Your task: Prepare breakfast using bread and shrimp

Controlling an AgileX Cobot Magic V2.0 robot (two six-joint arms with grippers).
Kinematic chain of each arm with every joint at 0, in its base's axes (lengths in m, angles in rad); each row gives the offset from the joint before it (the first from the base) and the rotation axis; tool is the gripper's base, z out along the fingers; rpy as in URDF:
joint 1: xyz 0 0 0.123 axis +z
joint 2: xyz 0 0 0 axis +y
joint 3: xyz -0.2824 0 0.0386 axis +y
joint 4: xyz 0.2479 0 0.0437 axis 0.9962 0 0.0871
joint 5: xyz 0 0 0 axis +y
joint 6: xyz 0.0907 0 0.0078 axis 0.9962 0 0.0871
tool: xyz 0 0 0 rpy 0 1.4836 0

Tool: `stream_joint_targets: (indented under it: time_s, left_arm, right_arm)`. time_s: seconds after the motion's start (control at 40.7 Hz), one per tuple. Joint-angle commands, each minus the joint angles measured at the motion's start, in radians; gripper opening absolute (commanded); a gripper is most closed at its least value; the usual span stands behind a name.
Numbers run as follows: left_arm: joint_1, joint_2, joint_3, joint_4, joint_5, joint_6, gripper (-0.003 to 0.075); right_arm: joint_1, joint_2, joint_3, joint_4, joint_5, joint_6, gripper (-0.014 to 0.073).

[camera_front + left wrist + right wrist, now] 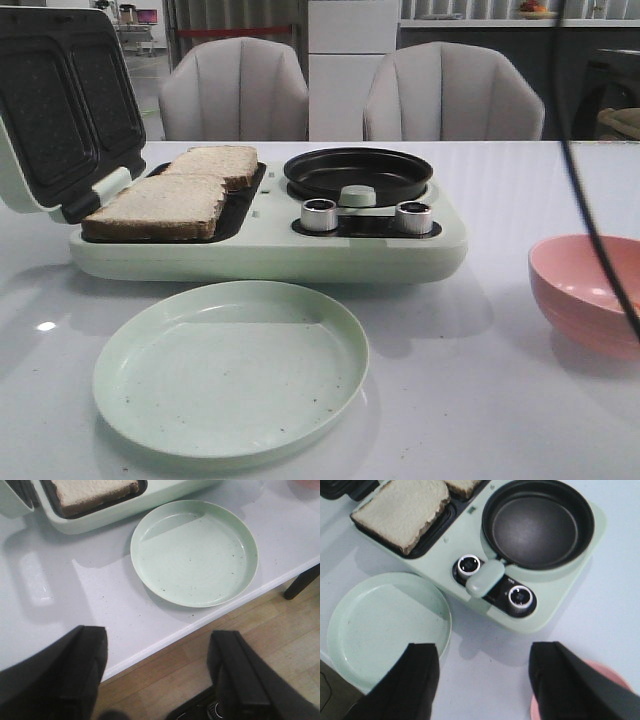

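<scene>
White tabletop carries bread [160,205] in the breakfast maker [270,250]; both grippers [155,675] [482,680] are held spread, empty; shrimp should be sought in the pink bowl [585,290]

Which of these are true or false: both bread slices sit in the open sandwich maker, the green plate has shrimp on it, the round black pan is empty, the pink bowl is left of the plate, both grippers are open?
1. Both bread slices lie in the open sandwich maker. True.
2. The green plate has shrimp on it. False: only specks.
3. The round black pan is empty. True.
4. The pink bowl is left of the plate. False: it is on the right.
5. The left gripper and right gripper are open. True.
</scene>
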Motion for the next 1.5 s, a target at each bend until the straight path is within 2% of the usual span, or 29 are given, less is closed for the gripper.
stream_joint_targets:
  time_s: [0.0,0.418,0.615,0.959,1.475]
  left_arm:
    - [-0.007,0.000,-0.027,0.007,-0.058,-0.002,0.0490]
    - [-0.007,0.000,-0.027,0.007,-0.058,-0.002,0.0490]
    - [-0.007,0.000,-0.027,0.007,-0.058,-0.002,0.0490]
    - [-0.007,0.000,-0.027,0.007,-0.058,-0.002,0.0490]
    - [-0.007,0.000,-0.023,-0.003,-0.092,-0.002,0.0490]
  right_arm:
    - [0.001,-0.180,0.096,-0.017,-0.073,0.015,0.0496]
    - [0.001,-0.820,0.533,-0.015,-0.026,0.015,0.0496]
    - [0.001,-1.046,0.658,0.009,-0.017,0.015,0.0496]
    - [0.001,-1.063,0.702,0.037,-0.089,0.015,0.0496]
    - [0.001,-1.063,0.702,0.036,-0.062,0.015,0.0496]
